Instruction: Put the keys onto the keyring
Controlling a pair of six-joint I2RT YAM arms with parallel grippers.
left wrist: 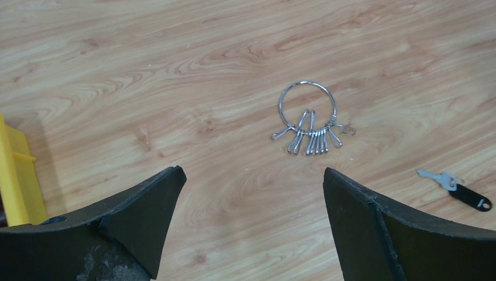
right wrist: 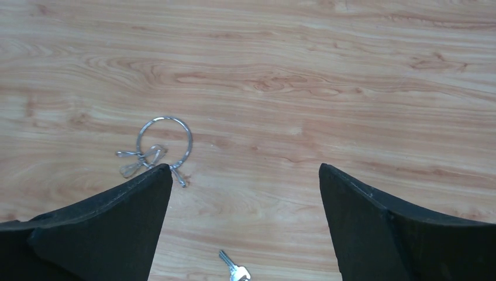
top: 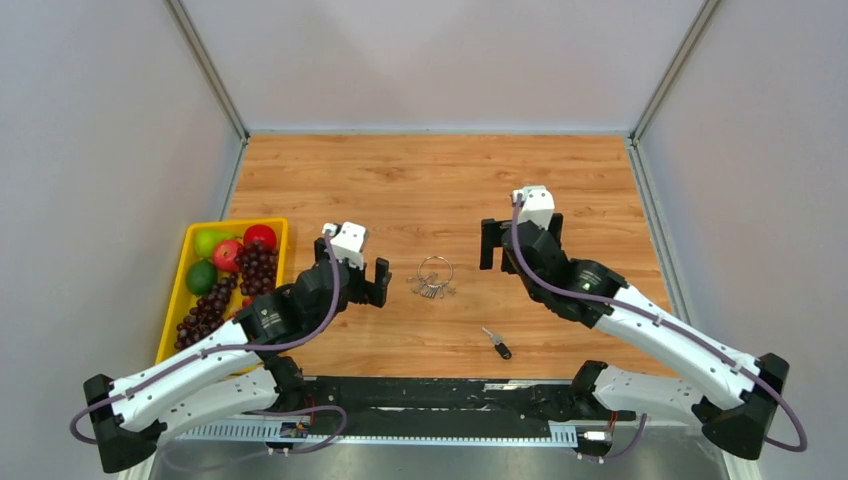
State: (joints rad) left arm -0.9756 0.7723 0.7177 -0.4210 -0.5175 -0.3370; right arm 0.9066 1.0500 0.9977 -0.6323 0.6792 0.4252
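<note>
The keyring (top: 434, 268) is a thin silver wire ring lying flat on the wooden table, with a bunch of small silver pieces fanned along its near side. It also shows in the left wrist view as the keyring (left wrist: 307, 108) and in the right wrist view as the keyring (right wrist: 164, 140). One loose key (top: 497, 344) with a black head and silver blade lies nearer the arms, seen again as the key (left wrist: 453, 187) and the key (right wrist: 234, 270). My left gripper (top: 355, 270) (left wrist: 251, 172) stands open left of the ring. My right gripper (top: 520, 245) (right wrist: 245, 170) stands open to its right. Both hold nothing.
A yellow tray (top: 240, 223) holding apples, limes and dark grapes sits at the table's left edge; its corner shows as the tray (left wrist: 14, 175). Grey walls enclose the table on three sides. The black rail of the arm bases (top: 450, 395) runs along the near edge.
</note>
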